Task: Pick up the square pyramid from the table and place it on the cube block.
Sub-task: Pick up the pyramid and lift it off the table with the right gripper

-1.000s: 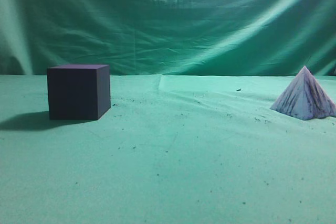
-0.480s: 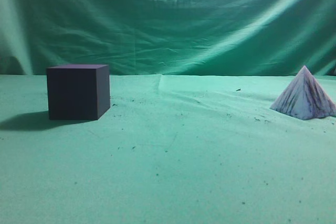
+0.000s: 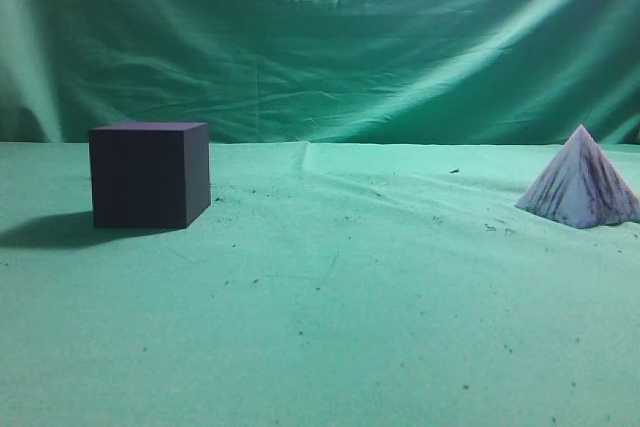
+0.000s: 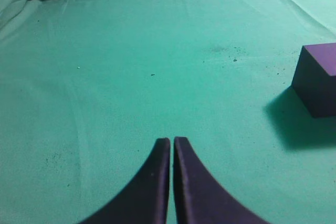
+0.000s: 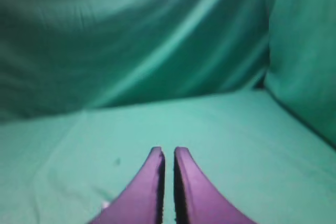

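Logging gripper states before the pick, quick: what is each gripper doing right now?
Left gripper: closed, holding nothing.
Right gripper: closed, holding nothing.

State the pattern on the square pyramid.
White with grey-purple marbled streaks on the square pyramid, seen best in the exterior view.

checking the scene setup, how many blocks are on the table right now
2. The cube block stands on the table at the left of the exterior view; the square pyramid sits far right, well apart from it. No others show, though the views miss some table.
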Tool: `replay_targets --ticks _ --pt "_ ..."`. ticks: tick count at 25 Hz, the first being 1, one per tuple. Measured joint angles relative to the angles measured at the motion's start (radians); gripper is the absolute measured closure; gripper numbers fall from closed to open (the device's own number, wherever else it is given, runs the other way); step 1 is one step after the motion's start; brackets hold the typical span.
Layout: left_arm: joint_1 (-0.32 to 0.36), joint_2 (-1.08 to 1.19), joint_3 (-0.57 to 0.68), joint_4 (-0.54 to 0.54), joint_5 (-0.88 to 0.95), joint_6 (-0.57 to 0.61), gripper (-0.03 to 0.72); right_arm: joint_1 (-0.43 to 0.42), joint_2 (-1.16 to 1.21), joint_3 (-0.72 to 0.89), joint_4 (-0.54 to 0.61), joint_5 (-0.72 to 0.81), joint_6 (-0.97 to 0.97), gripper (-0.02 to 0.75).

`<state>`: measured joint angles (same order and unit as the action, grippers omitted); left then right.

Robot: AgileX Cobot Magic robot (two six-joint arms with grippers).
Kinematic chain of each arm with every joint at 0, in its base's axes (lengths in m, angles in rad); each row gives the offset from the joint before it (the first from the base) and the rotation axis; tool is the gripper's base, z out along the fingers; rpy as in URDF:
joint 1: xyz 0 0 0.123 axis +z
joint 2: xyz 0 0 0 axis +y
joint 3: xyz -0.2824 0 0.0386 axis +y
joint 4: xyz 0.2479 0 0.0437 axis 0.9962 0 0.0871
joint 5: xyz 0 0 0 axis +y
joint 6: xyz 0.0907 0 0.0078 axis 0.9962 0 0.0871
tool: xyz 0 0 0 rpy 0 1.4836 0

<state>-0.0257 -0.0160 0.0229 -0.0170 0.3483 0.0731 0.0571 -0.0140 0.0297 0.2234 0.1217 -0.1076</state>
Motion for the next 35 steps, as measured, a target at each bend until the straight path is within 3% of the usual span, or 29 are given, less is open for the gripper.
replay_targets --ticks 2,4,7,13,16,19,23,26,27,30,35 --pt "0.0 0.0 0.0 0.0 0.0 0.0 0.688 0.0 0.0 0.0 0.031 -0.217 0.0 0.668" --pt "0.0 0.0 0.0 0.0 0.0 0.0 0.688 0.0 0.0 -0.016 0.023 -0.252 0.0 0.668" --pt "0.0 0.0 0.0 0.0 0.0 0.0 0.688 0.0 0.007 -0.137 -0.037 -0.122 0.0 0.668" --pt "0.0 0.0 0.0 0.0 0.0 0.0 0.688 0.0 0.266 -0.422 -0.067 0.382 0.0 0.668" --pt "0.0 0.0 0.0 0.0 0.0 0.0 0.688 0.0 0.403 -0.497 -0.037 0.545 0.0 0.668" --pt "0.0 0.0 0.0 0.0 0.0 0.0 0.688 0.0 0.497 -0.546 0.058 0.616 -0.067 0.668" --pt "0.0 0.0 0.0 0.0 0.0 0.0 0.688 0.002 0.579 -0.602 0.256 0.627 -0.379 0.668" --pt "0.0 0.0 0.0 0.0 0.0 0.0 0.688 0.05 0.64 -0.637 0.297 0.651 -0.495 0.668" --pt "0.0 0.0 0.0 0.0 0.0 0.0 0.688 0.077 0.674 -0.653 0.298 0.664 -0.504 0.738" --pt "0.0 0.0 0.0 0.0 0.0 0.0 0.688 0.166 0.799 -0.706 0.28 0.704 -0.481 0.738" --pt "0.0 0.0 0.0 0.0 0.0 0.0 0.688 0.292 1.065 -0.822 0.026 0.729 -0.185 0.738"
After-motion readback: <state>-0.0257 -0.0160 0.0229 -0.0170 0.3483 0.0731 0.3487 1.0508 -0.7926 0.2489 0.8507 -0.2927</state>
